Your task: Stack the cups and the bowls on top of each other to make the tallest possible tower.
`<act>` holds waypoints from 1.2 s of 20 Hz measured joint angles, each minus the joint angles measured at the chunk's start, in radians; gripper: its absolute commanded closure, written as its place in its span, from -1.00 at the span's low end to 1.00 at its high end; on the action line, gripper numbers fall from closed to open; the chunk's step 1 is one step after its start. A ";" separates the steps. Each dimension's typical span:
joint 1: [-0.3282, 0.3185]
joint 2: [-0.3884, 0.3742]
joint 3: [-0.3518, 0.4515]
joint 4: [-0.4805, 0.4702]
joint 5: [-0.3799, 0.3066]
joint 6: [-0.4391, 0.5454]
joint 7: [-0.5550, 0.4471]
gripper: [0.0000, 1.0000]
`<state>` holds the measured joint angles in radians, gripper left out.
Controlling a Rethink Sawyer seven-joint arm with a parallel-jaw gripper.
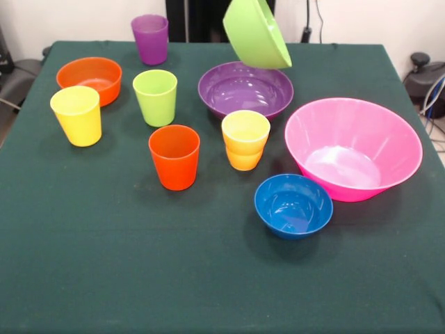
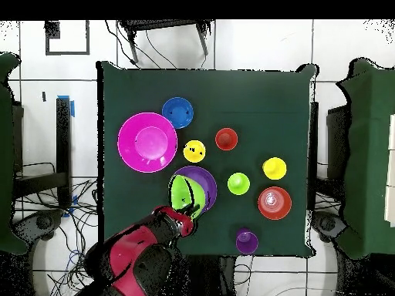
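Observation:
My gripper [image 2: 185,209] is shut on the rim of the lime green bowl [image 1: 256,33], which hangs tilted in the air over the far edge of the purple bowl [image 1: 245,90]. In the overhead view the lime green bowl [image 2: 183,193] overlaps the purple bowl [image 2: 207,181]. In the front view the gripper is out of sight above the top edge. On the table stand the pink bowl [image 1: 361,118], blue bowl [image 1: 293,205], orange bowl [image 1: 90,78], purple cup [image 1: 150,39], lime green cup [image 1: 155,97], yellow cup [image 1: 76,115], orange-red cup [image 1: 174,156], and a yellow cup nested in a yellow-orange cup [image 1: 245,139].
All stands on a dark green cloth table [image 1: 104,264]. The red and black arm [image 2: 135,258] reaches in from the robot's side. Cables and black stands lie on the floor around the table.

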<state>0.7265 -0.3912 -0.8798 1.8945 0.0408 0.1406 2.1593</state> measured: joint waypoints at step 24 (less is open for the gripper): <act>0.101 0.208 -0.121 -0.003 0.181 -0.065 0.001 1.00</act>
<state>0.8274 -0.1830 -1.0004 1.8919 0.2217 0.0756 2.1599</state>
